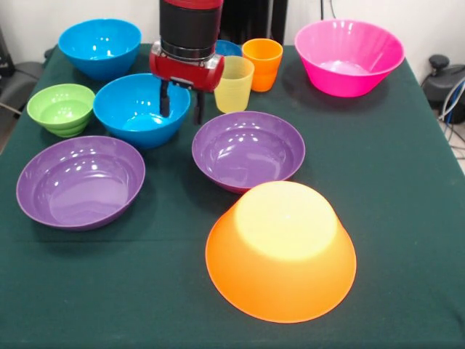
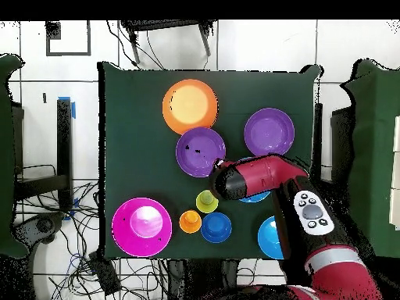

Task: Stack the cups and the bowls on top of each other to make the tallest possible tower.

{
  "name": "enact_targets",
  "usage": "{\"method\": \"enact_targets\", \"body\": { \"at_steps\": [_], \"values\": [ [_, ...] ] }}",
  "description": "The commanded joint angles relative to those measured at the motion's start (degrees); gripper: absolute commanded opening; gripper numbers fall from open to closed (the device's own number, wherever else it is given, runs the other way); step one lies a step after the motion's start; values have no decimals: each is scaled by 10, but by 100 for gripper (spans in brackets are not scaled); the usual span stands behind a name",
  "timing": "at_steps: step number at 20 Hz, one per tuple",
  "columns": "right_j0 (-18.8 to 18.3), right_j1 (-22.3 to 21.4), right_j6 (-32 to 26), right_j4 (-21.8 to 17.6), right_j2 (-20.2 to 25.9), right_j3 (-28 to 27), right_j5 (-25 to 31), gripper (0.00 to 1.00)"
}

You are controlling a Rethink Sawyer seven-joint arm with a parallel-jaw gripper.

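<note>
Above the bright blue bowl (image 1: 142, 109), the gripper (image 1: 180, 106) hung with its two fingers (image 1: 165, 100) apart and holding nothing, straddling the bowl's right-side rim. Well apart, the upturned yellow-orange bowl (image 1: 280, 251), the tower's base, sat bare at the table's (image 1: 407, 218) front.

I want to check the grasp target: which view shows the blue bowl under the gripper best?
The front view: the blue bowl shows its rim and inside, with the open gripper over its edge. In the overhead view the arm hides nearly all of it.
</note>
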Motion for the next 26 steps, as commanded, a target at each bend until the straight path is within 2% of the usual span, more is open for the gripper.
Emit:
{"method": "enact_targets", "body": {
  "at_steps": [1, 6, 10, 11, 13, 16, 20, 26],
  "values": [
    [36, 42, 6, -67, -61, -47, -10, 100],
    [57, 51, 26, -90, -99, -56, -34, 100],
    [55, 61, 18, -81, -104, -57, -46, 100],
    [53, 62, 10, -72, -105, -54, -54, 0],
    [21, 60, -22, -51, -73, -38, -49, 0],
    [27, 66, -18, -35, -74, -35, -26, 0],
    [13, 75, -31, -23, -52, -37, -20, 0],
    [6, 49, -58, 11, -18, -10, 12, 0]
  ]
}}
